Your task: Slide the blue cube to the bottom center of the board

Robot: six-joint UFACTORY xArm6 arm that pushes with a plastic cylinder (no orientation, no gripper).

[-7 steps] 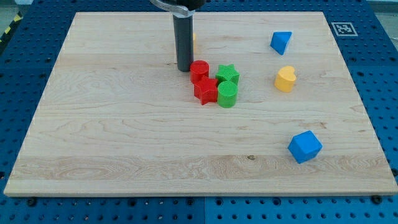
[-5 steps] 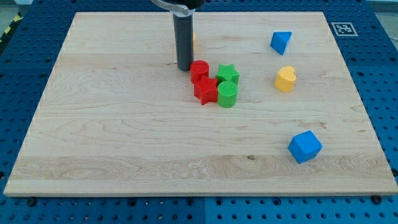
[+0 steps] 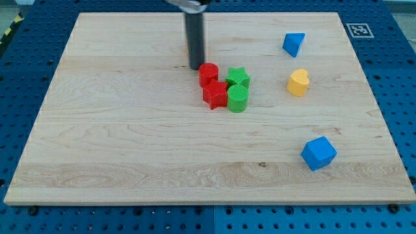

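Observation:
The blue cube (image 3: 318,153) lies near the board's lower right. My tip (image 3: 195,66) stands in the upper middle of the board, just left of and above a red cylinder (image 3: 208,73), far up and left of the blue cube. The rod rises out of the view's top.
A red star (image 3: 214,95), a green star (image 3: 238,77) and a green cylinder (image 3: 237,99) cluster with the red cylinder. A yellow heart (image 3: 298,82) and a blue triangular block (image 3: 293,43) lie at the right. A marker tag (image 3: 359,29) sits at the board's (image 3: 130,143) top right corner.
My tip has shifted slightly right and toward the view's top. The yellow block seen behind the rod earlier is now hidden. No block has moved.

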